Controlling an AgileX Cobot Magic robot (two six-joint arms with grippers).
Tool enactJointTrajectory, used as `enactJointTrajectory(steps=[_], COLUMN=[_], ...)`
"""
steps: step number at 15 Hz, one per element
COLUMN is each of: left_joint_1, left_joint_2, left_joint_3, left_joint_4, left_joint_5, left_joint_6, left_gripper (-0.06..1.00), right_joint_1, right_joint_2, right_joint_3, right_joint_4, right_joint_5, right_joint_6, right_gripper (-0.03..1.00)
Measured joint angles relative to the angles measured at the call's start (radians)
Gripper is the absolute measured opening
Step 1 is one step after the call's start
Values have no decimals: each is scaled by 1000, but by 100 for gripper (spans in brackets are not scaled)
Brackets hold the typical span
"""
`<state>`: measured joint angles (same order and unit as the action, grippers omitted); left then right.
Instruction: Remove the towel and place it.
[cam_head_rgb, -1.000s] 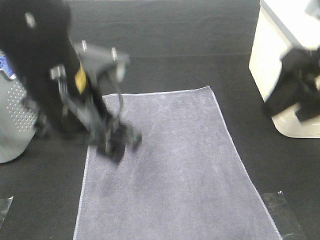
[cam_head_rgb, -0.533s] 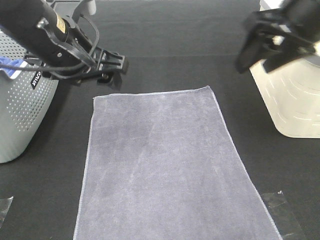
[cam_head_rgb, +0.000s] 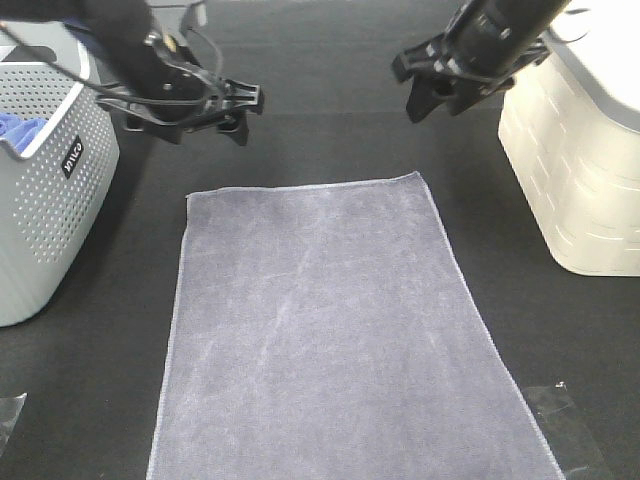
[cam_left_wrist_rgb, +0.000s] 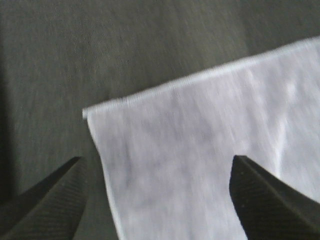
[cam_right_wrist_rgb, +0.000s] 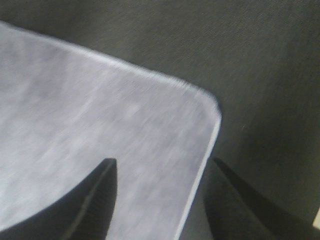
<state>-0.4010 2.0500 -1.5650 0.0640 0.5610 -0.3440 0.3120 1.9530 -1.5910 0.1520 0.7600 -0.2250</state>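
Observation:
The grey-lavender towel (cam_head_rgb: 335, 330) lies spread flat on the dark table, its long side running toward the front edge. My left gripper (cam_head_rgb: 235, 112) is open and empty, raised above and beyond the towel's far left corner (cam_left_wrist_rgb: 90, 112). My right gripper (cam_head_rgb: 430, 98) is open and empty, raised above and beyond the far right corner (cam_right_wrist_rgb: 212, 102). Each wrist view looks down on its corner between dark open fingertips (cam_left_wrist_rgb: 47, 197) (cam_right_wrist_rgb: 90, 200). Neither gripper touches the towel.
A grey perforated basket (cam_head_rgb: 45, 180) with a bright blue cloth (cam_head_rgb: 20, 128) inside stands at the left. A cream bin (cam_head_rgb: 580, 160) stands at the right. Clear tape patches (cam_head_rgb: 565, 415) lie on the table near the front corners.
The left arm swung back behind the towel's far left corner. The right arm moved from the cream bin inward to above the far right corner. The towel stayed flat.

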Motion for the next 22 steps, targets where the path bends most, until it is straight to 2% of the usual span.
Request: enactJointTrajectory(steps=[3, 4, 8, 15, 17, 20, 21, 22], left_joint_1=[1, 1, 1, 1, 1, 1, 1, 1], left_joint_2=[134, 187, 265, 288, 288, 288, 289, 291], left_joint_3=[-159, -221, -298, -303, -303, -303, -303, -303], left_joint_4=[-39, -54, -78, -79, -79, -78, -64, -18], left_joint_5=[70, 96, 125, 128, 129, 134, 142, 152], left_joint_6=[0, 0, 1, 1, 1, 1, -1, -39], left_gripper=[74, 74, 74, 74, 74, 74, 74, 74], right_joint_1=[0, 0, 0, 0, 0, 2, 2, 2], right_joint_2=[133, 197, 293, 417, 423, 425, 425, 426], right_joint_3=[-69, -90, -131, -165, -169, -170, -173, -175], right_joint_4=[-82, -137, -201, -216, -229, -225, -225, -226], right_joint_5=[-31, -41, -75, -167, -170, -164, -159, -150], right_joint_6=[10, 49, 120, 136, 161, 165, 170, 171], right_gripper=[48, 48, 48, 43, 34, 6, 0, 0])
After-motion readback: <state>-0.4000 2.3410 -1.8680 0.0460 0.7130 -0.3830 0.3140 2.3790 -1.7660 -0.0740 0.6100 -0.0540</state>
